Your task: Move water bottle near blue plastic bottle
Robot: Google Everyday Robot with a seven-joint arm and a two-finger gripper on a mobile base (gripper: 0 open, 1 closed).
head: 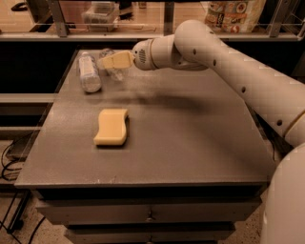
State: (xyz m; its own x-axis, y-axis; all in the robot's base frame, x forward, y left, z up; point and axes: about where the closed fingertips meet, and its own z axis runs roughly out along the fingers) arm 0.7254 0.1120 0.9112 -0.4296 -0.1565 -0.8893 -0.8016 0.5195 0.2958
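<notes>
The water bottle [106,52], small, clear and crinkled, lies at the back left of the grey table [190,143]. My gripper [113,61], with tan tips, reaches in from the right and covers the middle of this bottle. I cannot tell whether it holds it. The blue plastic bottle [89,72], fatter with a pale cloudy body, lies on its side just to the left of the water bottle, a small gap apart.
A yellow sponge [112,126] lies on the left half of the table, nearer the front. My white arm [228,62] spans the back right of the table. A shelf with a clear container [101,12] and packaged goods [233,14] stands behind.
</notes>
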